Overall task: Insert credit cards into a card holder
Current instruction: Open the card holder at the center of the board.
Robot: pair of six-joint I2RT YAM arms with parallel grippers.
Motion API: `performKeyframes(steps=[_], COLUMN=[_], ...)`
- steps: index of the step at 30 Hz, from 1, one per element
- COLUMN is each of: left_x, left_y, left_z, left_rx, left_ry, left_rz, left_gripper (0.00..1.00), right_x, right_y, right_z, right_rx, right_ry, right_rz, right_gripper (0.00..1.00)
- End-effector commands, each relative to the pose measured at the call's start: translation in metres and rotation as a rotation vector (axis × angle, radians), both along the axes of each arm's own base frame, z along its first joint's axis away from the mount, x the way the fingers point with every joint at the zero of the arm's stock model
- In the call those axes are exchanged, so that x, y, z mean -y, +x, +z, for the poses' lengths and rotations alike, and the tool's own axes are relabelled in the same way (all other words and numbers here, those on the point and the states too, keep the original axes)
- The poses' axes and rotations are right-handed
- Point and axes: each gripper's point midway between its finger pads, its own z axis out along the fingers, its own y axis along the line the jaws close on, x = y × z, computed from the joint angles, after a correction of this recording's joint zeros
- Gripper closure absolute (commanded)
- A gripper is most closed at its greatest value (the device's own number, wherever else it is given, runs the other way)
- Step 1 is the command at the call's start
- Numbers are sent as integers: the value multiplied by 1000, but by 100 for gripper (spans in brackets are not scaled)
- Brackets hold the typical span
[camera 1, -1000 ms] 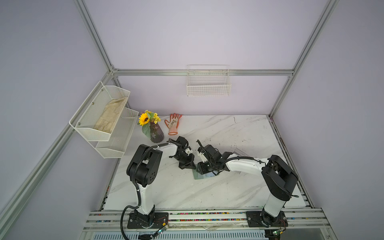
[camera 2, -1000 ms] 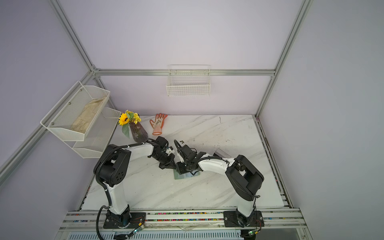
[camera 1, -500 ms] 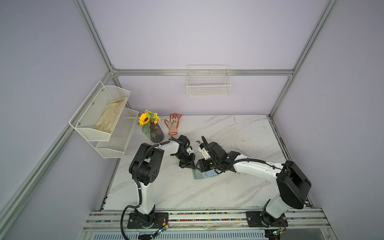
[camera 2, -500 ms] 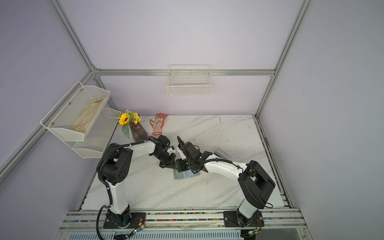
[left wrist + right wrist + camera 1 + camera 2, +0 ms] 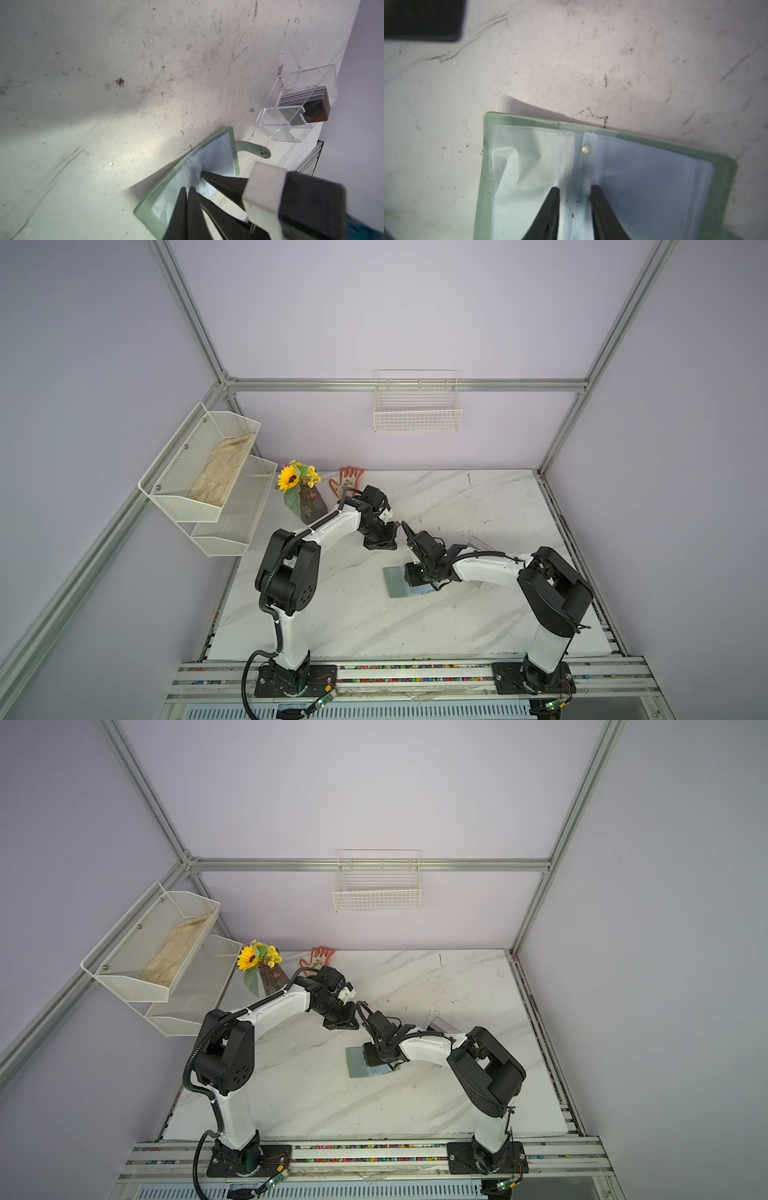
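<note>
While the left arm hangs near, the right one sets its fingers on the open card holder

From its base at the table's front rail, the right arm lays its white forearm low over the marble table and tips its wrist steeply down, bringing the right gripper onto the card holder from above. Its fingers stand apart, one tip on each side of the holder's centre fold, both on the clear sleeves. In both top views the holder lies spread open and flat on the table, and its snap tab sticks out to one side.

The left arm rises from its base, folds at the elbow and stretches forward with the wrist bent down. The left gripper has its fingers pressed together and points down near the holder's far edge. It does not touch the table.

The credit cards stand stacked on edge in a clear acrylic box near the holder.
</note>
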Motion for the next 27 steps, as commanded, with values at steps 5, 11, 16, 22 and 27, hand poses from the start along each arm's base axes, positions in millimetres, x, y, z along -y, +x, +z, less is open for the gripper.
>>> performKeyframes(steps=[5, 11, 16, 22, 27], left_x=[8, -7, -7, -10, -13], left_y=[-30, -54, -64, -70, -74], left_z=[-1, -21, -38, -63, -84], left_rx=[-12, -44, -87, -126, -159], left_ry=[-68, -44, -51, -36, -16], left_rz=[22, 60, 58, 68, 71], left_gripper=[100, 100, 100, 100, 100], right_x=[24, 29, 28, 26, 27], right_y=[-13, -20, -21, -24, -27], right_z=[-29, -35, -35, -32, -28], right_rx=[-49, -67, -71, -78, -81], right_ry=[-86, -88, -72, -43, -31], right_rz=[-32, -37, -42, -44, -42], right_gripper=[73, 73, 73, 74, 74])
